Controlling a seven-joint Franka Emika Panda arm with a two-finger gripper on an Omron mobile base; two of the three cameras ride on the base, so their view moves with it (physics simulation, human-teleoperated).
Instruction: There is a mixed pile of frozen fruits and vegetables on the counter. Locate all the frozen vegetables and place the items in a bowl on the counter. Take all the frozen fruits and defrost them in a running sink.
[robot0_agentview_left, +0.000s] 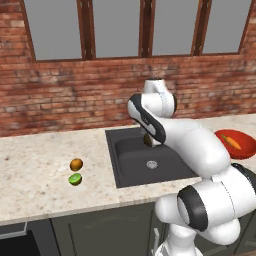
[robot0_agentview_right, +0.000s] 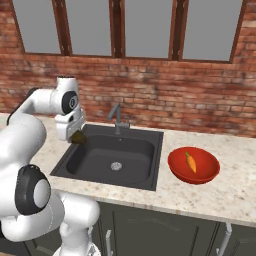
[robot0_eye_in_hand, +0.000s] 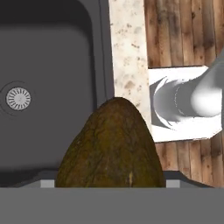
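Observation:
My gripper (robot0_agentview_right: 76, 135) is shut on the dark olive-brown ball (robot0_agentview_right: 79, 137), one of the frozen vegetables, above the left part of the sink (robot0_agentview_right: 102, 159). In the hand view the ball (robot0_eye_in_hand: 111, 148) hides the fingertips, with the basin and its drain (robot0_eye_in_hand: 18, 98) below. In the left base view the ball (robot0_agentview_left: 147, 140) peeks out from behind my forearm. The carrot (robot0_agentview_right: 190, 162) lies in the red bowl (robot0_agentview_right: 206, 176) on the counter right of the sink. The frozen fruits, an orange-brown ball (robot0_agentview_left: 76, 164) and a green lime (robot0_agentview_left: 75, 179), rest on the counter (robot0_agentview_left: 35, 170) left of the sink.
A grey faucet (robot0_agentview_right: 116, 118) stands at the sink's back edge. A brick wall with windows runs behind the counter. Wooden floor and my own white base show past the counter's front edge in the hand view.

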